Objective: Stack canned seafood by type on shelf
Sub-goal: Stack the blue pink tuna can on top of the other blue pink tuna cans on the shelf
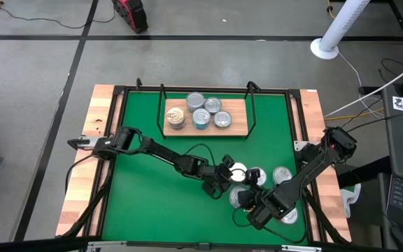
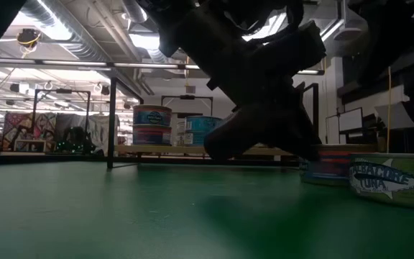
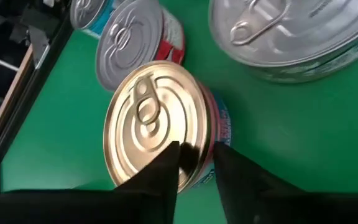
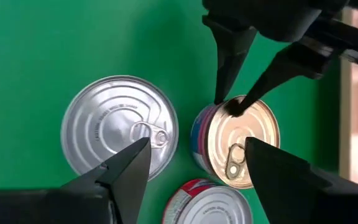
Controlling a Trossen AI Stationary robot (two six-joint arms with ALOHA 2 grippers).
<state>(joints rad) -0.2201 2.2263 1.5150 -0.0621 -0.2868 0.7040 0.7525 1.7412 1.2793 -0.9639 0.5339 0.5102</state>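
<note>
The left gripper [image 1: 228,173] is down among the loose tins on the green mat [image 1: 145,196], near the front right part of the worktop [image 1: 75,189]. Its jaws are pinching the rim of a gold-lidded tin [image 3: 157,124], one finger on the lid and one on the outside wall; you can see that from both wrist views. Right beside that tin sit a silver-lidded red tin [image 3: 135,37] and a bigger silver-lidded tin [image 3: 291,28].

The right gripper [image 1: 257,210] hangs just above the same bunch with its jaws spread wide, holding nothing. Below it there's a silver-lidded tin [image 4: 120,124] next to the gold one.

The shelf [image 1: 206,122] is at the back of the mat and has more than five tins [image 1: 200,115] on its wood board, at least one pair stacked, going by the low view
</note>
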